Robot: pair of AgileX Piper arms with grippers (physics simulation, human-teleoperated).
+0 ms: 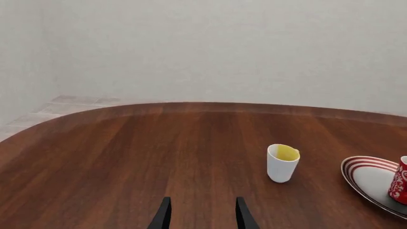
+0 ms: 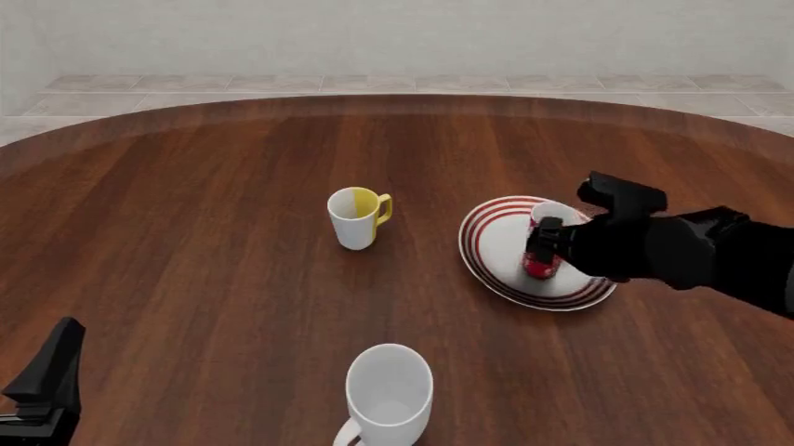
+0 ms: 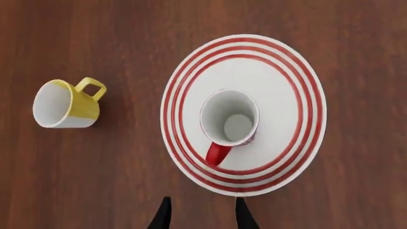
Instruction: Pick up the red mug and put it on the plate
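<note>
The red mug point(image 3: 229, 121) stands upright on the white plate point(image 3: 299, 86) with red rings, its handle pointing toward my right gripper point(image 3: 202, 215). That gripper hovers above the plate's near edge, open, with nothing between its fingers. In the front view the right gripper point(image 2: 544, 240) partly covers the red mug point(image 2: 538, 268) on the plate point(image 2: 500, 243). My left gripper point(image 2: 44, 381) sits low at the table's near left, open and empty. The left wrist view shows the left gripper point(image 1: 203, 217), the plate point(image 1: 369, 177) and the edge of the red mug point(image 1: 400, 183).
A white-and-yellow mug point(image 2: 357, 219) stands left of the plate, also seen as the white-and-yellow mug point(image 3: 64, 105) and the white-and-yellow mug point(image 1: 281, 163). A larger plain white mug point(image 2: 389, 390) stands near the table's front edge. The brown wooden table point(image 2: 199, 214) curves away at the back.
</note>
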